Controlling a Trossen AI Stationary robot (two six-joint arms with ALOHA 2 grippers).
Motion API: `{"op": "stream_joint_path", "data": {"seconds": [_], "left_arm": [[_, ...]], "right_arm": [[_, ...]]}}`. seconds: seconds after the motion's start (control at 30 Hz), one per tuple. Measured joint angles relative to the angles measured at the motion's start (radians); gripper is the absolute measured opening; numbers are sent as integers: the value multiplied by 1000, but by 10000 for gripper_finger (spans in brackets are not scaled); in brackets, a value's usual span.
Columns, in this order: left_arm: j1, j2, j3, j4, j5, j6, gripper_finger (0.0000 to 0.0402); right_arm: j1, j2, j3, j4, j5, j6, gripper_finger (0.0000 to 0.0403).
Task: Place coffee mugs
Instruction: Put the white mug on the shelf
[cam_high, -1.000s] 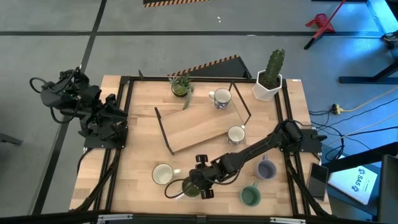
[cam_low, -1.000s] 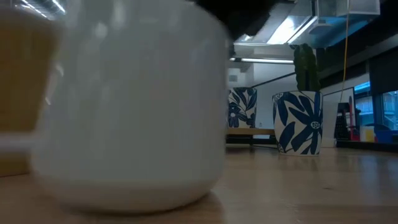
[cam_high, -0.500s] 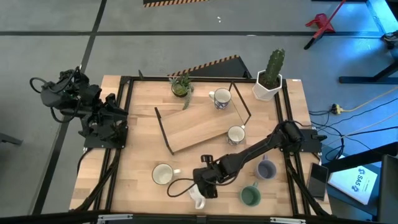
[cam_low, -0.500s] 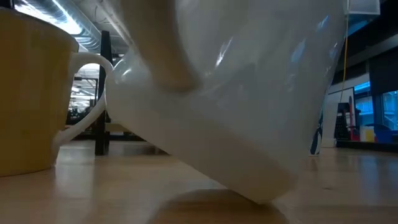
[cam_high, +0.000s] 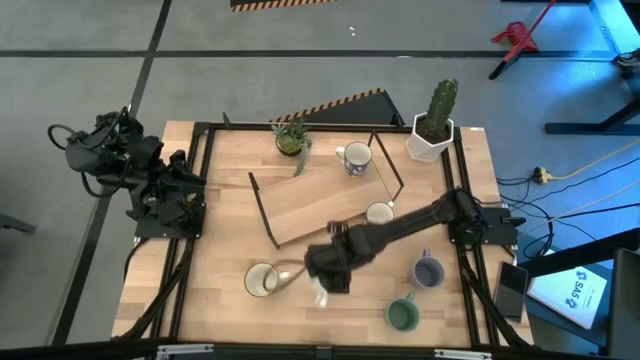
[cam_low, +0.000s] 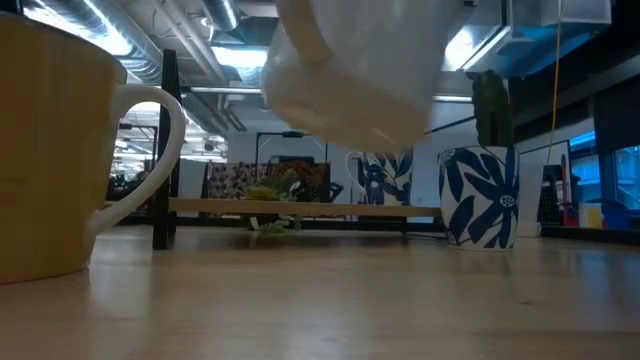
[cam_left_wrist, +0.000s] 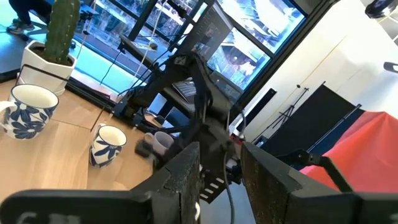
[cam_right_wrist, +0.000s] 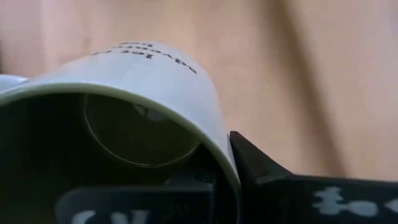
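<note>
Mug aloft: your right gripper (cam_high: 324, 277) has its fingers clamped on a lettered white mug (cam_high: 321, 293), tilted clear of the table (cam_high: 230, 210) just beside another white mug (cam_high: 261, 280). Your left gripper (cam_high: 185, 195) waits at the table's left edge; its fingers are partly open.

bench (cam_high: 220, 270): pale wood, smooth matt grain being shown
white mug (cam_low: 350, 70): glazed ceramic, light being reflected glossily
right claw (cam_right_wrist: 186, 186): matt black plastic being seen

Right hand (cam_high: 326, 272) lifted white mug (cam_high: 321, 293) off table (cam_high: 232, 250), moved up toward wooden board (cam_high: 315, 205).
</note>
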Motion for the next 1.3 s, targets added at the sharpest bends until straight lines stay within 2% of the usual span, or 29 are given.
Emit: {"op": "stream_joint_path", "data": {"seconds": [0.17, 0.37, 0.6, 1.0, 1.3], "left_arm": [[0, 0, 0, 0, 0, 19, 112], [0, 0, 0, 0, 0, 19, 112], [0, 0, 0, 0, 0, 19, 112], [0, 0, 0, -24, 0, 20, 112], [0, 0, 0, -33, 0, 20, 112]], "right_arm": [[-101, -2, 101, -179, 42, -64, 3], [-280, -2, 112, -219, 40, -143, 2], [-447, -2, 112, -182, 36, -177, 1], [-513, 101, 112, -113, 14, -228, 1], [-546, 101, 109, -105, 33, -230, 5]]}}
